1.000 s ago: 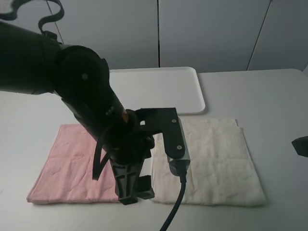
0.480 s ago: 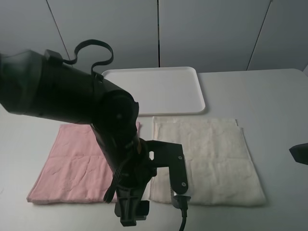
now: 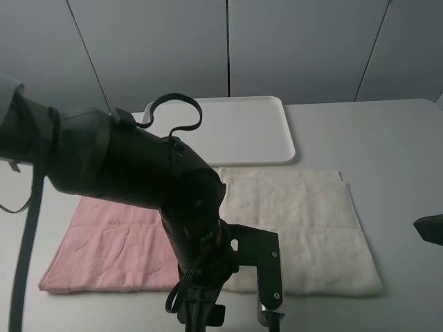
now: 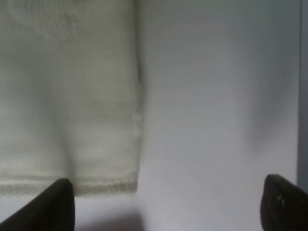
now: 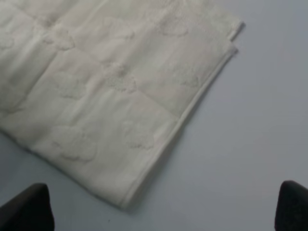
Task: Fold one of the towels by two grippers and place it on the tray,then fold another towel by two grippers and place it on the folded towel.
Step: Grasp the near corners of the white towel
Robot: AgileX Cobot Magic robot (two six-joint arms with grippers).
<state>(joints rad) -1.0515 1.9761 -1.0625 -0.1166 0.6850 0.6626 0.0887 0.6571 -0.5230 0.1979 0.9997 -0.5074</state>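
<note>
Cream towel point(image 3: 304, 228): laid flat on the pale table point(image 3: 387, 138), right of centre and just near of the tray; a stepped double edge is seen at its far right corner.
Pink towel point(image 3: 111, 242): laid flat on the left, beside the cream towel; the strip where the two meet is hidden by the left arm.
White tray point(image 3: 228, 128): set at the far middle of the table, just beyond the cream towel's far edge.
Left arm point(image 3: 138, 180): black, stretched from the left over the pink towel's right part down to the near edge.
Left gripper point(image 4: 168, 207): fingers spread wide apart, nothing between them; a corner of the cream towel and bare table are shown below it.
Right gripper point(image 5: 159, 211): fingers spread wide apart, nothing clamped; the cream towel's corner and bare table are seen below. From above, only a black tip is seen at the right edge, apart from the towel.
</note>
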